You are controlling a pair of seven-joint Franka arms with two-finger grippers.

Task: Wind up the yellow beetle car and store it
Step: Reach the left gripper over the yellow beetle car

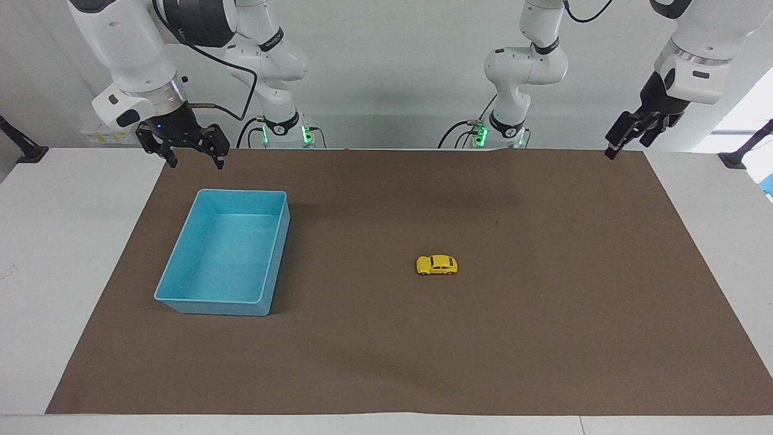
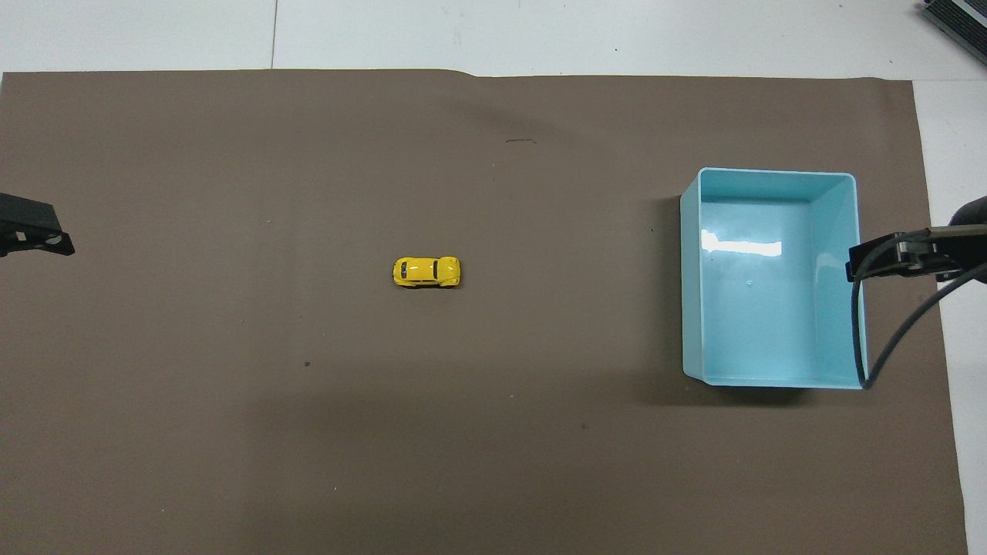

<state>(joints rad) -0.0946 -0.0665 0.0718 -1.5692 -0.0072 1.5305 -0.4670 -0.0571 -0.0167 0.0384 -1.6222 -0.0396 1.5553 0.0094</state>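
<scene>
A brown mat (image 1: pixel 543 338) covers most of a white table (image 1: pixel 54 254) and carries the two objects of the scene. The yellow beetle car (image 1: pixel 436 265) stands on its wheels near the middle of the mat, well clear of every edge, with nothing touching it; the overhead view shows its roof and dark windows (image 2: pixel 426 271), whereas the facing view shows its side and small black wheels. The blue tray (image 1: pixel 181 299) sits at the right arm's end of the mat, well apart from the car, its long sides running toward and away from the robots. Only the overhead view looks straight down onto the tray's floor (image 2: pixel 840 181), which carries a bright glare patch. The right gripper (image 1: pixel 192 158) hangs in the air at the tray's outer rim, about midway along the mat's side edge, with its fingers spread wide and nothing between them; the facing view shows the whole hand and white arm, while the overhead view shows only a dark tip and a cable (image 2: pixel 887 258) overlapping the tray's rim. The left gripper (image 1: pixel 628 134) hangs about midway along the mat's side edge at the left arm's end, turned nearly edge-on in the facing view, so the spread of its fingers is hard to read there; it holds nothing, and its jaws stand wide. In the overhead view only a dark end of it (image 2: pixel 31 235) shows at the picture's border.
</scene>
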